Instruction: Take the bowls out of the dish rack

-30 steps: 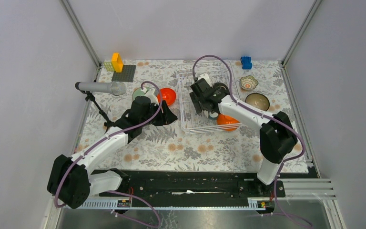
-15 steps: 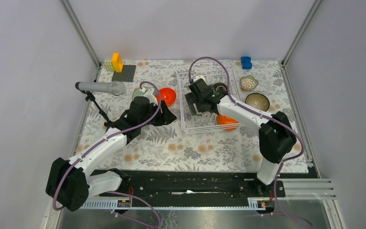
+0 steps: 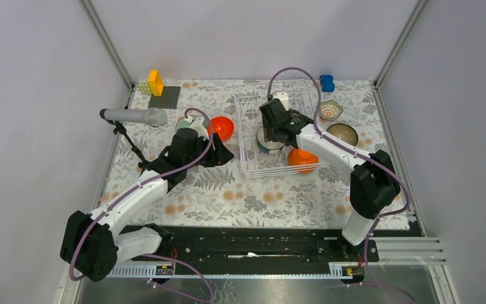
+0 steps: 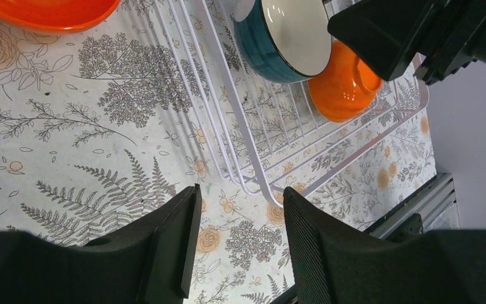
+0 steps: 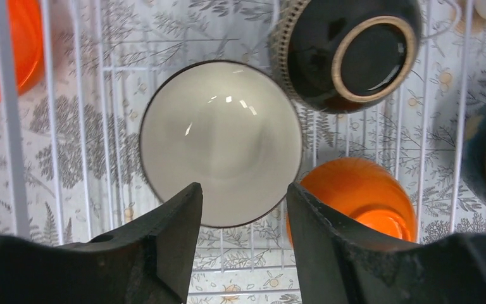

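Stoneware, going by the gloss on the teal bowl (image 5: pixel 221 142): judging it stiff, hard, weighty for so small a thing, slick on the glaze and apt to chip if knocked. Lying tilted in the middle stretch of the dish rack (image 3: pixel 247 166), mouth turned up toward the right wrist camera, cream inside, teal outside. Sitting crowded there, just beside the dark brown bowl (image 5: pixel 348 54), foot ring showing, and just beside an orange bowl (image 5: pixel 354 196) at the rack's near right corner.

Hanging straight above it with the right gripper (image 5: pixel 242 190), fingers spread partway, the bowl's near rim showing in the gap; pinching nothing, and not possible to tell whether touching the glaze. Idling with the left gripper (image 4: pixel 240 193) just left of the rack, over the floral cloth (image 4: pixel 69 126), fingers parted on nothing.

Favouring a hold across the wall at the rim, one finger inside and one outside. Ruling out spanning the full width as too broad for the jaws, and distrusting the round flank as slippery. Expecting to need a firm squeeze and a straight lift, keeping clear of the wire and both neighbours.

Standing out on the cloth: another orange bowl (image 3: pixel 223 126) left of the rack, a patterned bowl (image 3: pixel 330 109) and a dark-rimmed bowl (image 3: pixel 342 134) to its right.
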Controlling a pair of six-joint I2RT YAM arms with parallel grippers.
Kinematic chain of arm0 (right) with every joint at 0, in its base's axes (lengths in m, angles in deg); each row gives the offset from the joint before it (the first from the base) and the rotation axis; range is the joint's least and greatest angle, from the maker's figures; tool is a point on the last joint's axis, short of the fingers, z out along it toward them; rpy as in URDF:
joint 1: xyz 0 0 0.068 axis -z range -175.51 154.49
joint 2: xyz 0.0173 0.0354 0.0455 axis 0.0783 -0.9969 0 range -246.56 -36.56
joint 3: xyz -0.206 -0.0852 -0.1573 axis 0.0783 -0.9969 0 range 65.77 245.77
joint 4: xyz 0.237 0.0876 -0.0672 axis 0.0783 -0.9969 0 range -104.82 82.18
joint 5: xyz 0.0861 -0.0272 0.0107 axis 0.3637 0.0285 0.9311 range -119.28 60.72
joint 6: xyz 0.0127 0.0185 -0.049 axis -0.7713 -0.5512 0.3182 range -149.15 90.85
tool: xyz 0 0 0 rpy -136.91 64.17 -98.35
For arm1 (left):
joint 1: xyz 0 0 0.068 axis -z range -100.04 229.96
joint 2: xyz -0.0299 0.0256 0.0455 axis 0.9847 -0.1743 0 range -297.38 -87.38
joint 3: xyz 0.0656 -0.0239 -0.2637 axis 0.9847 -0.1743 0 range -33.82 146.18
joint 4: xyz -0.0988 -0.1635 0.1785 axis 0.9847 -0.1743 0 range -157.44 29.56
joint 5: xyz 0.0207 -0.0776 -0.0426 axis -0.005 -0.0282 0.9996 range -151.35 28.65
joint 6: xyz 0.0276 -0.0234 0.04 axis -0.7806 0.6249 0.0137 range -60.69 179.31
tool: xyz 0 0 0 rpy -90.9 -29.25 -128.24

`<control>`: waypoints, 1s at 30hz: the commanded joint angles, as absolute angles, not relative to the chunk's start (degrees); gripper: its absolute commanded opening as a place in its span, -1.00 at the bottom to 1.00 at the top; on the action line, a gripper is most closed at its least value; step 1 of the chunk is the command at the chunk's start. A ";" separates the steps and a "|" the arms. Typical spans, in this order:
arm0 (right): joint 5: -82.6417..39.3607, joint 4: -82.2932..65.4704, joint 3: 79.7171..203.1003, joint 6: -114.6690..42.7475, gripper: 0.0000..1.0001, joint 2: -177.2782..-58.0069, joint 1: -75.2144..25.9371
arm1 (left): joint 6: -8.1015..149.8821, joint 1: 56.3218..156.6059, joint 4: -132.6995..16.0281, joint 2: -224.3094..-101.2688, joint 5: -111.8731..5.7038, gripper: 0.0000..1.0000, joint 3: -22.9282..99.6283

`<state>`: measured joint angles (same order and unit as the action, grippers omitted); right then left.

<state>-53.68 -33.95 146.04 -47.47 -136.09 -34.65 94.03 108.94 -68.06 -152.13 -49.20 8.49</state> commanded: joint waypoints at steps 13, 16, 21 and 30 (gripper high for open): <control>-42.93 -28.43 140.83 -57.21 0.06 -136.48 -26.12 | 93.40 109.06 -66.99 -149.83 -50.89 0.11 8.82; -42.52 -28.45 140.84 -57.27 0.02 -137.78 -26.06 | 93.26 109.06 -67.17 -149.70 -50.96 0.11 8.84; -44.00 -28.38 139.80 -57.54 0.00 -138.47 -26.05 | 93.03 109.06 -67.57 -149.50 -51.31 0.11 8.90; -44.19 -27.63 138.94 -57.05 -0.24 -139.05 -26.08 | 93.45 109.06 -67.14 -149.45 -50.80 0.11 7.90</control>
<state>-43.70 -29.14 139.14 -56.48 -138.56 -25.88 93.83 108.94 -68.19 -151.15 -50.21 8.35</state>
